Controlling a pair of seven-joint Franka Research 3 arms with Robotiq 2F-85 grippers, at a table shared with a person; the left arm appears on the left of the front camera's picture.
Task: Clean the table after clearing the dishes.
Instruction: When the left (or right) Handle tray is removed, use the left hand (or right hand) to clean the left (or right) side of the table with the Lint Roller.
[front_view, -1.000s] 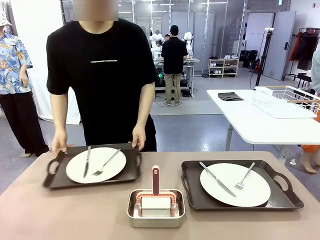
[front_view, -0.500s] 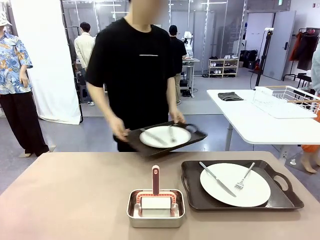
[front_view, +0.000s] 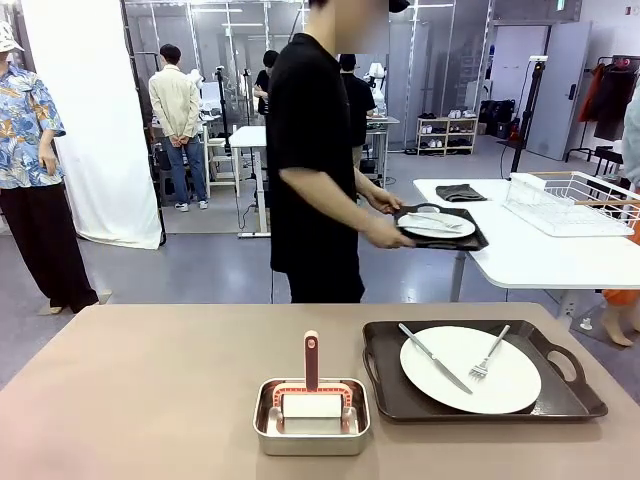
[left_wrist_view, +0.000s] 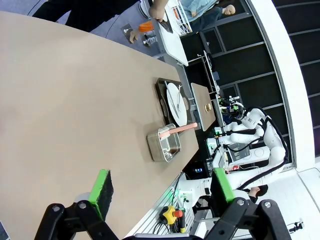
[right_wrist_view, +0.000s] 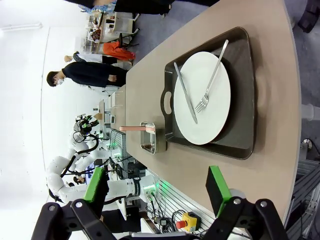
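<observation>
Your left fingers (left_wrist_view: 102, 192) and right fingers (right_wrist_view: 216, 186) are hanging open. A tray (front_view: 385, 388) is sitting by the surface's (front_view: 150, 400) right edge; wiping now could knock its plate (front_view: 500, 392) off.

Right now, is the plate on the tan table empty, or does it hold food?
Empty of food. The white plate on its dark tray carries only a knife and a fork.
</observation>
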